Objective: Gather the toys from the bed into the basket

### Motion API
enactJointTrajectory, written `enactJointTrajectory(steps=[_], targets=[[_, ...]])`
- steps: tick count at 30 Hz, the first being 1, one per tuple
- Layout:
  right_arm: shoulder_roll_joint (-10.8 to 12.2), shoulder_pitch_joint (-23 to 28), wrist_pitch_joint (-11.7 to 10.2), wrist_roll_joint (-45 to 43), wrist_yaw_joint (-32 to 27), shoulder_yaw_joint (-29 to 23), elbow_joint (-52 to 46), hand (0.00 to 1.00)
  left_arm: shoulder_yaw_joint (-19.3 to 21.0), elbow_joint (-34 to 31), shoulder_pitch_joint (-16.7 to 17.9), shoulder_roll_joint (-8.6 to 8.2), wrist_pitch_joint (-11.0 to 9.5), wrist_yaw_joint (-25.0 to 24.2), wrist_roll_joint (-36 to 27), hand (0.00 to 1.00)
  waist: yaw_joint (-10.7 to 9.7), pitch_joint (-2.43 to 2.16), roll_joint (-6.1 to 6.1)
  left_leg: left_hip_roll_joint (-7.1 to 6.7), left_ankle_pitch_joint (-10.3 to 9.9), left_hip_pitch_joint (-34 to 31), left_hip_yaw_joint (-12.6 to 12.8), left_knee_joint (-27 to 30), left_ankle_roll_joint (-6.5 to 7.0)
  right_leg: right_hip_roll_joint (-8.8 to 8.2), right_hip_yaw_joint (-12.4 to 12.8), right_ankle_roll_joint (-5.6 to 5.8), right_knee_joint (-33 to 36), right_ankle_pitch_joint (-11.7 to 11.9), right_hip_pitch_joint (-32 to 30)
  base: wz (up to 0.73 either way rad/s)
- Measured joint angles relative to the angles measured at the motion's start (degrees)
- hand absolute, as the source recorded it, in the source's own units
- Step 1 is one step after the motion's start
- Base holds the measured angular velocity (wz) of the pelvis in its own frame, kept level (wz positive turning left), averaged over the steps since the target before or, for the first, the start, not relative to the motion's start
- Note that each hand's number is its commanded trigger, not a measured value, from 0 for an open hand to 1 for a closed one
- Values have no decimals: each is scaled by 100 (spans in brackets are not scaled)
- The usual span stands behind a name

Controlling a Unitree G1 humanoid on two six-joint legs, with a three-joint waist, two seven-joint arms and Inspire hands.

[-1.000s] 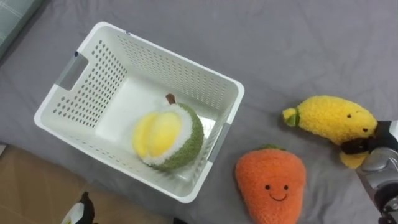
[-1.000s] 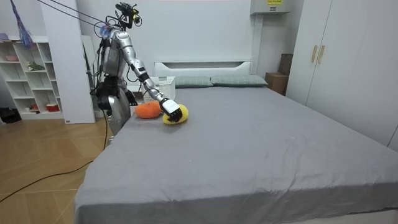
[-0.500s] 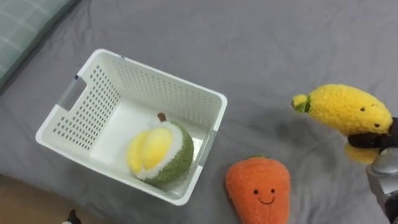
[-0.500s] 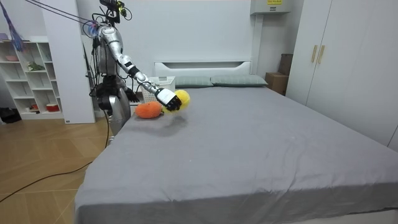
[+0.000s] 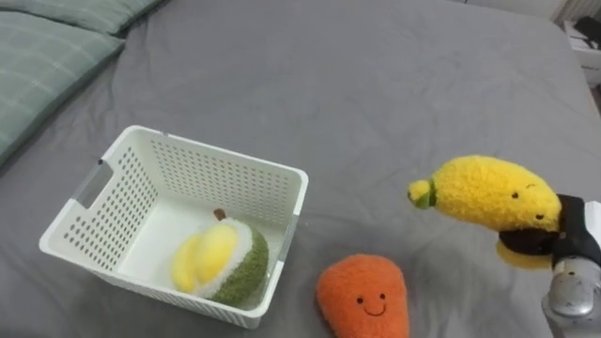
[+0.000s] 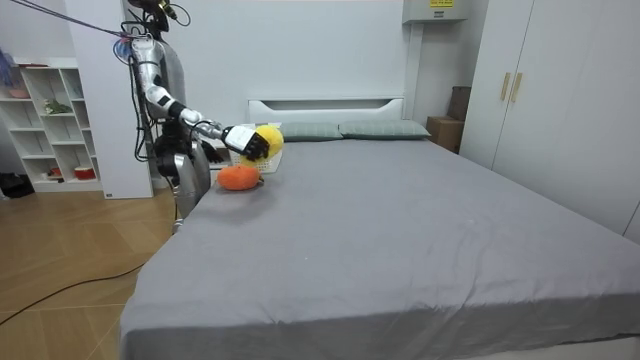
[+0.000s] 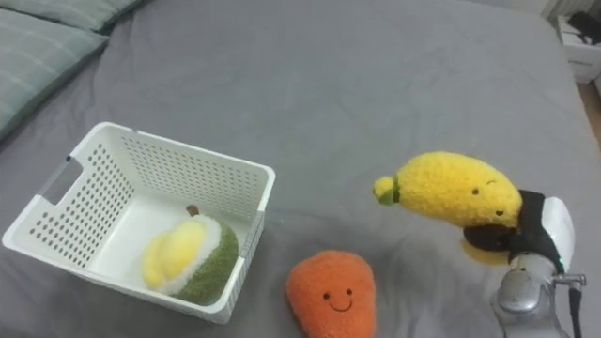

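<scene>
One yellow toy (image 5: 484, 192) is clamped in the right robot hand (image 5: 575, 237), clear of the bed (image 5: 376, 75). Its long axis points left toward the basket (image 5: 202, 150) at the bed's edge.

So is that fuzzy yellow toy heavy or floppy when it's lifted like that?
Probably light: the right hand carries the yellow toy from one end alone. Likely fairly firm, since the free end sticks out without drooping. Its fuzzy surface should keep it from slipping out of the fingers.
</scene>
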Motion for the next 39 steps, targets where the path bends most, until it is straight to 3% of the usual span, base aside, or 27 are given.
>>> enactJointTrajectory(steps=[5,10,20,25,30,39], targets=[[80,106,-27,-27,25,-4,-965,100,188,-9,53,-14,1,-10,47,0,14,49,-20,15,-13,178,110,-42,-4,17,114,-1,-2,-2,84,-13],[401,119,-67,-378,133,-195,-1991,100,237,-42,30,-105,11,-70,378,0,-9,67,-52,8,-54,207,100,-39,5,8,60,11,-14,-8,167,4],[462,95,-76,-425,434,-204,-3008,100,656,-69,-116,-297,51,-127,406,0,98,66,-82,-5,-80,189,41,-36,23,-14,-6,28,-10,-17,168,3],[478,93,-78,-671,511,-201,-3313,100,669,-70,-173,-349,49,-120,506,0,231,59,-83,-4,-81,191,43,-34,23,-13,-4,27,-6,-17,170,0],[619,93,-74,-1052,792,-129,-3561,100,660,-69,-174,-399,52,-114,502,0,240,45,-73,-4,-81,196,42,-25,23,-12,7,25,5,-15,179,0],[622,-62,171,-1241,1176,102,-3781,100,639,-52,-192,-412,177,-107,658,0,394,41,-71,-11,-95,256,0,-25,26,-11,5,26,12,-16,251,0]])
